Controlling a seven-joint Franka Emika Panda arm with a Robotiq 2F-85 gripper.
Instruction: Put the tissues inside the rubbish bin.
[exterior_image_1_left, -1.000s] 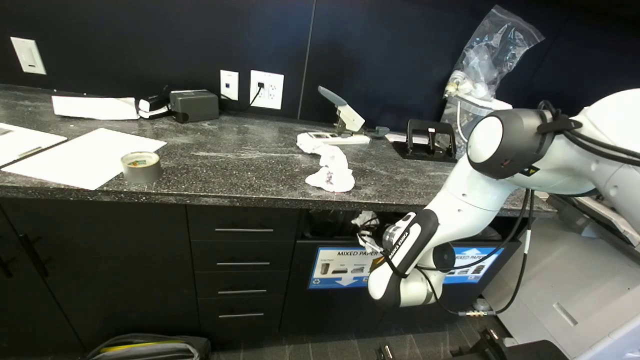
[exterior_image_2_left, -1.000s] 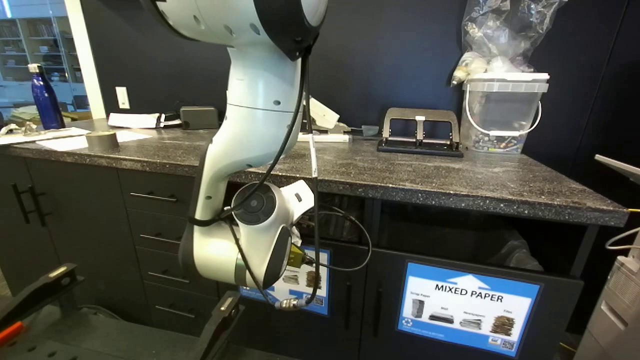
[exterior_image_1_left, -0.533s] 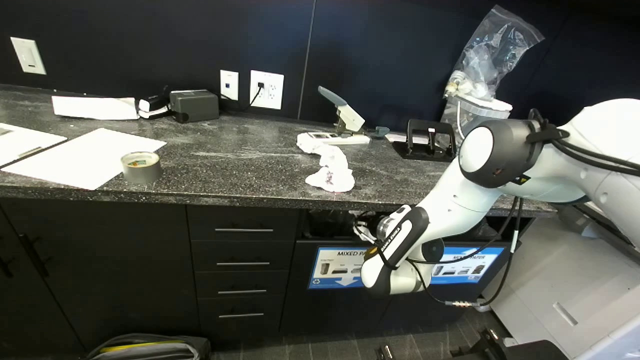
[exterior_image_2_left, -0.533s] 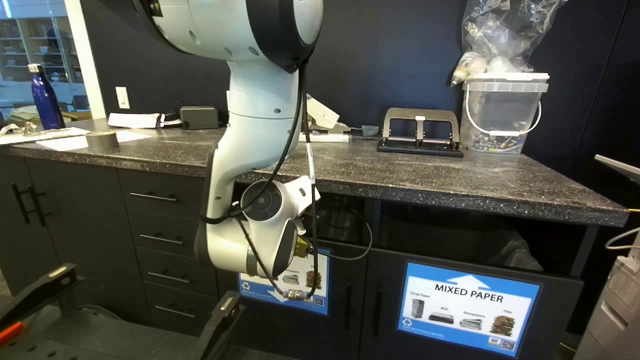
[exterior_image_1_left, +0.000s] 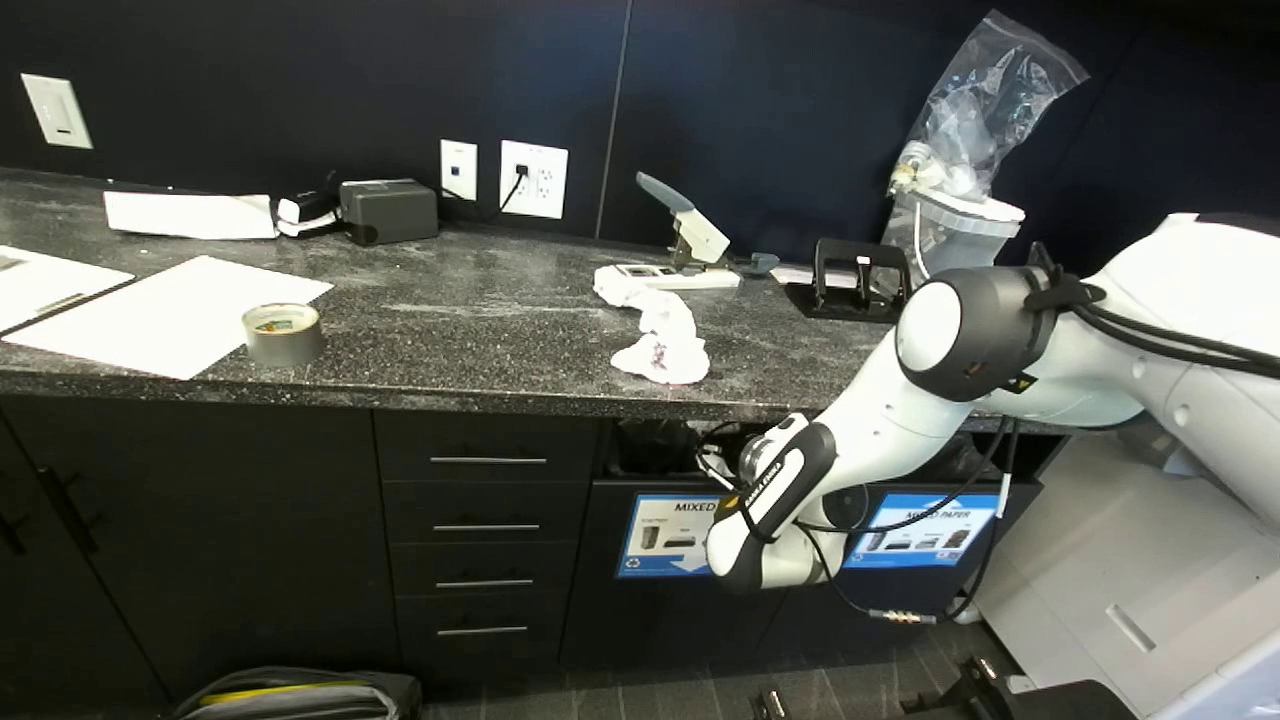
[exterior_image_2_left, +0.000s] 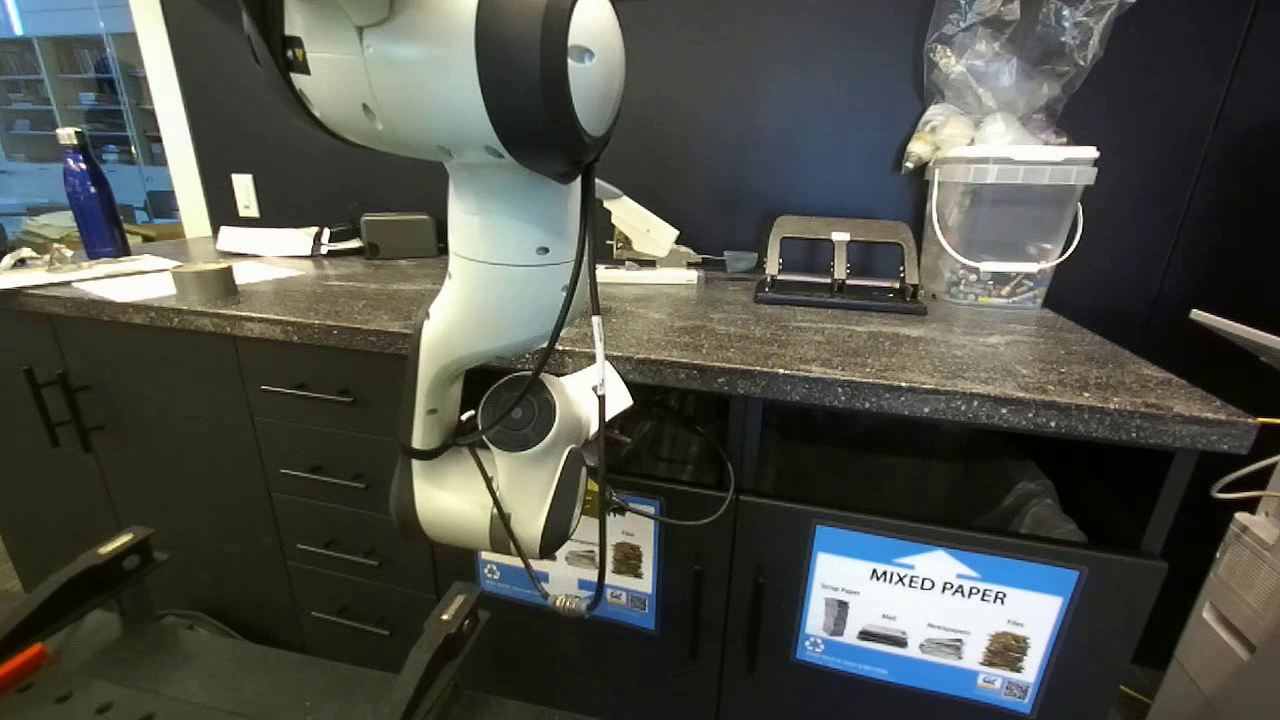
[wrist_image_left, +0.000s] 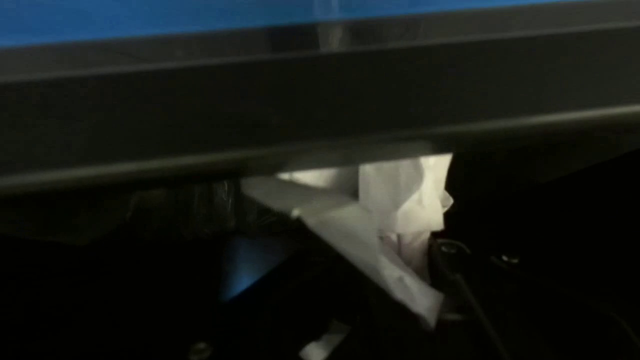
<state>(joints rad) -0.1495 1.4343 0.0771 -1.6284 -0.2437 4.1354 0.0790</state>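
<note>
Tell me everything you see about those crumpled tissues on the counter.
The crumpled tissues are white, irregular, soft-looking wads, apparently paper, bunched in a crooked line on the dark speckled counter. They run from near its front edge back toward the stapler; whether they touch it is unclear. The front wad shows small reddish marks.
</note>
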